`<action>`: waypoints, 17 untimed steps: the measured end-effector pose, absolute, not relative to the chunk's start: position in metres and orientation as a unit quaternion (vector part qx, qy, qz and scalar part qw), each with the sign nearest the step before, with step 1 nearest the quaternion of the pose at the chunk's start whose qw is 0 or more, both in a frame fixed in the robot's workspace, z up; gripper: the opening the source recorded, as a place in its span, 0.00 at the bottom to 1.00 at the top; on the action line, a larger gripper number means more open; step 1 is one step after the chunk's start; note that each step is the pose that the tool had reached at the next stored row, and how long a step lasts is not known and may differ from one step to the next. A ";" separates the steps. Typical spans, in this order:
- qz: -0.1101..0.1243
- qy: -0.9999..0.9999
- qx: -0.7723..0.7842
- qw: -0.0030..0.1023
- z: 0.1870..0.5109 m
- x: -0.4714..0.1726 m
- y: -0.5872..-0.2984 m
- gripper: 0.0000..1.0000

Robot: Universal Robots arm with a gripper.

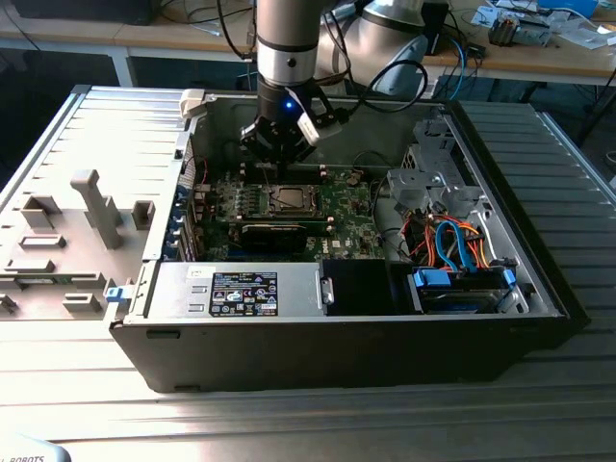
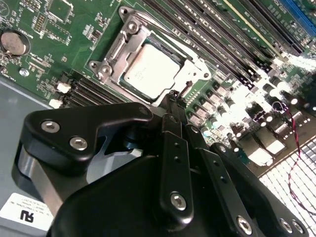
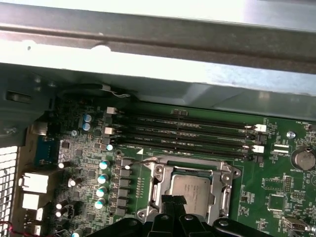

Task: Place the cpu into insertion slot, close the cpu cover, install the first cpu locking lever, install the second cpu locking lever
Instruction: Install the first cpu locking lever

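The cpu (image 2: 150, 69), a flat square chip with a dull silver top, lies in the insertion slot (image 2: 129, 25) on the green board. The cpu cover (image 2: 114, 50), a silvery frame with a cut-out centre, lies flat around the chip. In the first wrist view the cpu (image 3: 191, 190) and cpu cover (image 3: 159, 183) show too, with a thin wire lever (image 3: 148, 160) beside the frame. My black gripper (image 2: 171, 97) hangs just over the socket's edge, fingers together, nothing visibly between them. The exterior view has the gripper (image 1: 278, 156) slightly behind the cpu (image 1: 289, 200).
Rows of narrow memory slots (image 3: 182, 131) run beside the socket, close to the grey case wall (image 3: 148, 44). A long black card (image 1: 274, 231) lies in front of the socket. A coin battery (image 2: 14, 43), a metal drive cage (image 1: 433, 183) and coloured cables (image 1: 452, 241) stand nearby.
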State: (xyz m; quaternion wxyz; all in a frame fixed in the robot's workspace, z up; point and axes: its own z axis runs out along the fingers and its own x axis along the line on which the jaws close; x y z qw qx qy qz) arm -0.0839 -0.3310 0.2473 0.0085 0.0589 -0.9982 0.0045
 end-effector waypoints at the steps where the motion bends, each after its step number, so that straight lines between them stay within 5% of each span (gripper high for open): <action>1: 0.004 -0.998 0.059 0.008 0.247 -0.085 -0.331 0.11; 17: 0.005 -0.999 0.054 0.004 0.251 -0.127 -0.318 0.11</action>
